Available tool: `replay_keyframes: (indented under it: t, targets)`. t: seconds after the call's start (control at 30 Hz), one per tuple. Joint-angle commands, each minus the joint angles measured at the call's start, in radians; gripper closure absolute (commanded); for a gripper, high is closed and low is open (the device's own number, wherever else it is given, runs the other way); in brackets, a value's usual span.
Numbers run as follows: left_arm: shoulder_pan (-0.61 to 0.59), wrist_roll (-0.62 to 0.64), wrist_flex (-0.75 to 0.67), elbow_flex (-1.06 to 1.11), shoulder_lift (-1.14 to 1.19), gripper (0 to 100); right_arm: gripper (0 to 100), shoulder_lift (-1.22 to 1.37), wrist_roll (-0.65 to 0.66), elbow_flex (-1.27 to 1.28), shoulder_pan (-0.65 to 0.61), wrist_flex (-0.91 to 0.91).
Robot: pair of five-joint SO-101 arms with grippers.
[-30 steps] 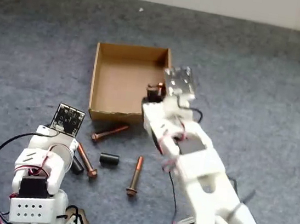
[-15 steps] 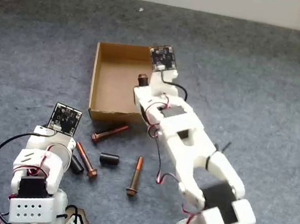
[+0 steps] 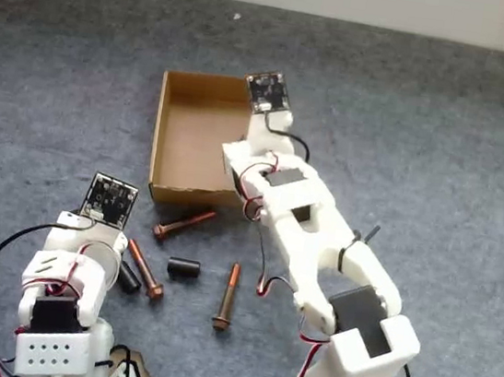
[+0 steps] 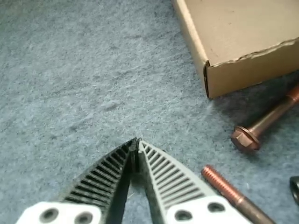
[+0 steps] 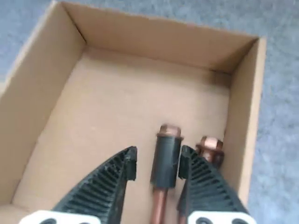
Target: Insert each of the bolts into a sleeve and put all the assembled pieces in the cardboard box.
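Note:
The cardboard box [image 3: 183, 133] sits mid-table. My right arm [image 3: 294, 222] leans over the box's right side. In the right wrist view my right gripper [image 5: 158, 162] is open inside the box [image 5: 107, 107], its fingers either side of a bolt in a black sleeve [image 5: 166, 161] on the box floor. A second bolt [image 5: 210, 147] lies beside it by the wall. My left gripper [image 4: 136, 143] is shut and empty above the carpet near the box corner [image 4: 219, 77]. Three loose bolts [image 3: 184, 223] [image 3: 145, 269] [image 3: 227, 295] and a black sleeve [image 3: 184, 269] lie in front of the box.
Grey carpet covers the table. Another dark sleeve [image 3: 129, 276] lies against my left arm [image 3: 74, 267]. In the left wrist view a bolt head [image 4: 245, 139] and a threaded bolt end [image 4: 229, 191] lie close to the shut fingers.
My right arm swung left and farther over the box with the sleeved bolt, and its wrist turned. The left arm has not moved.

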Motion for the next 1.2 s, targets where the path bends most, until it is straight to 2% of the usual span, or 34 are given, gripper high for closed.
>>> replay_keyframes:
  t: [0.0,0.23,0.47,0.57,0.7,1.17]
  targets:
    - [-0.007,-0.006,-0.006,-0.002,-0.008,99,86.1,-0.042,-0.008,-0.044,-0.01,0.071]
    - [-0.007,-0.006,-0.006,-0.001,-0.008,99,86.1,-0.288,-0.008,-0.038,-0.018,0.275]
    - [-0.013,-0.006,-0.008,-0.002,-0.008,99,86.1,-0.53,-0.002,0.096,-0.102,0.426]
    - [-0.013,-0.006,-0.008,-0.005,-0.008,99,86.1,-0.584,0.075,0.199,-0.168,0.43]
    - [-0.015,-0.006,-0.008,-0.008,-0.008,99,86.1,-0.621,0.158,0.312,-0.269,0.43]
    - [-0.016,-0.006,-0.008,-0.012,-0.008,99,86.1,-0.441,0.163,0.349,-0.456,0.43]
